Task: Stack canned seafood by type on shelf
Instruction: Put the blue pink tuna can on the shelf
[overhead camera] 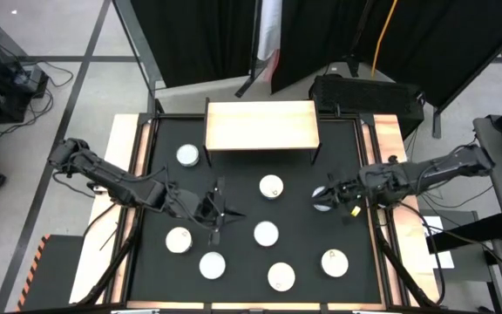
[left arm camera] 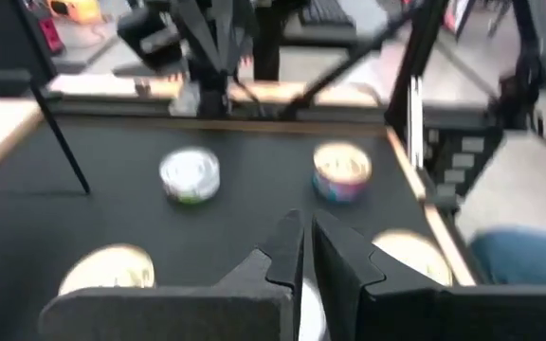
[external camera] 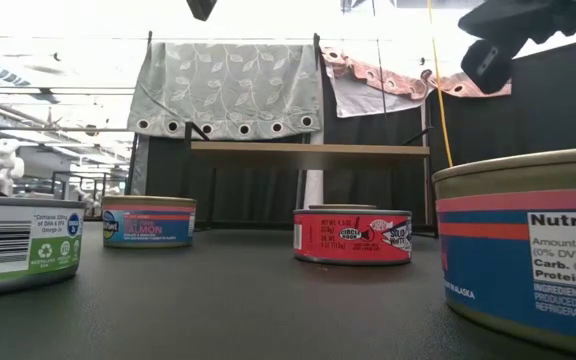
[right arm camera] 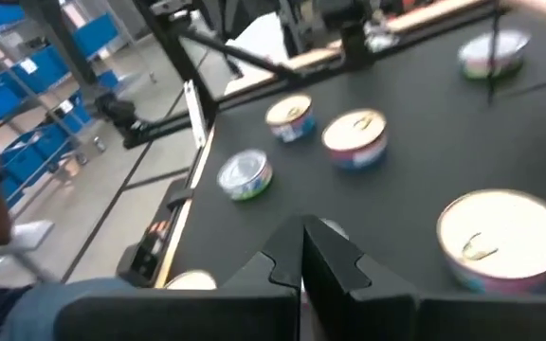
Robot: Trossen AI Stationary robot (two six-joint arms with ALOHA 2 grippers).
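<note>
Silvery tins (overhead camera: pixel 267 233) are lying scattered across my desk (overhead camera: pixel 338 144).
I am hovering both jaws clenched, grasping nothing, above the black mat.

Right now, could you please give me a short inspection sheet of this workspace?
Surface: black mat, wood side rails.
Job's things: nine tins on the mat, e.g. tin; shelf top bare.
Clutter: nothing seen.
Grippers: left gripper shut, empty, above the mat; right gripper shut, empty, near the right edge.
Cables: yellow cable behind the table.
Surroundings: black curtains, patterned cloth, blue bins.
</note>
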